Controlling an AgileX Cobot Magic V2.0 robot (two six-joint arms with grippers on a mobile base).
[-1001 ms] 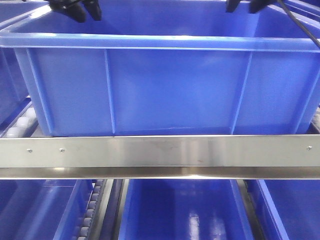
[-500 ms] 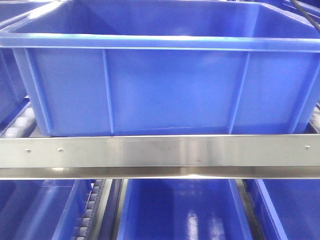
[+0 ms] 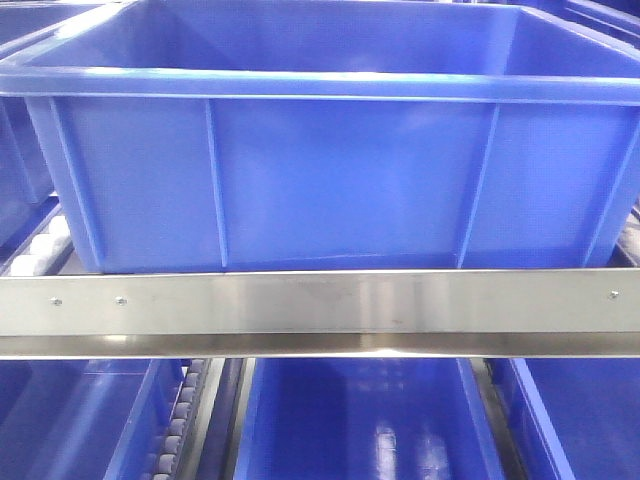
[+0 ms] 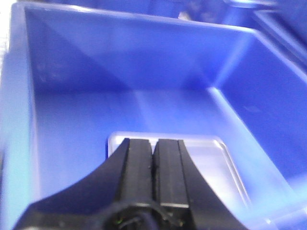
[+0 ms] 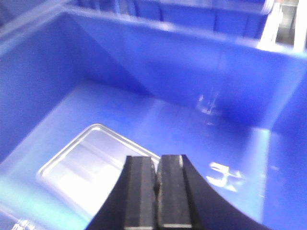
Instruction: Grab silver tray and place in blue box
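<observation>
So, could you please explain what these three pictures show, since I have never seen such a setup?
It is a two-armed robot. One camera looks from the front at the blue box on a metal-railed shelf; neither arm shows there. The other two cameras sit on the wrists and look down into the box. Each black pincer, the left gripper and the right gripper, is shut and holds nothing. The silver tray lies flat on the box floor.

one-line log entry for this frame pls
stage: tray placed | shallow silver metal tray: flat on floor of deep blue plastic box | left gripper: shut, empty, above tray | right gripper: shut, empty
</observation>
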